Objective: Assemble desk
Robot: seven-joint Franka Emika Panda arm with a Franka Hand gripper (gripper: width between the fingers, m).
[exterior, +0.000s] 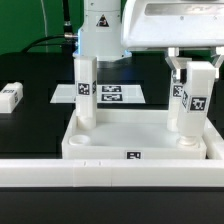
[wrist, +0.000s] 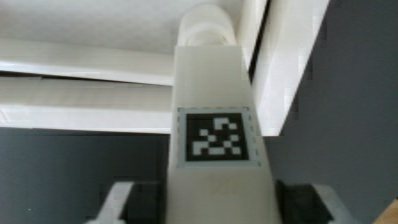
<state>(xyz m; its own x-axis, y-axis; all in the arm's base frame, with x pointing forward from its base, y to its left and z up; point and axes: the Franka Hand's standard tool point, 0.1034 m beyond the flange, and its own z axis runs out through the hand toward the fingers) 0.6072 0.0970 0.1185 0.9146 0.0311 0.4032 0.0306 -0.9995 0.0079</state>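
The white desk panel (exterior: 120,135) lies flat at the front centre, rim up. One white tag-marked leg (exterior: 85,90) stands upright in its far corner at the exterior view's left. My gripper (exterior: 192,72) is shut on a second leg (exterior: 188,105), which stands upright at the panel's corner on the exterior view's right. In the wrist view that leg (wrist: 217,120) runs from between my gripper (wrist: 217,208) toward the panel's rim (wrist: 107,60); whether its end is seated in the socket is hidden. A third leg (exterior: 10,97) lies loose at far left.
The marker board (exterior: 112,95) lies flat behind the panel. A long white border rail (exterior: 60,178) runs along the front edge, right against the panel. The arm's white body (exterior: 100,30) rises behind the left leg.
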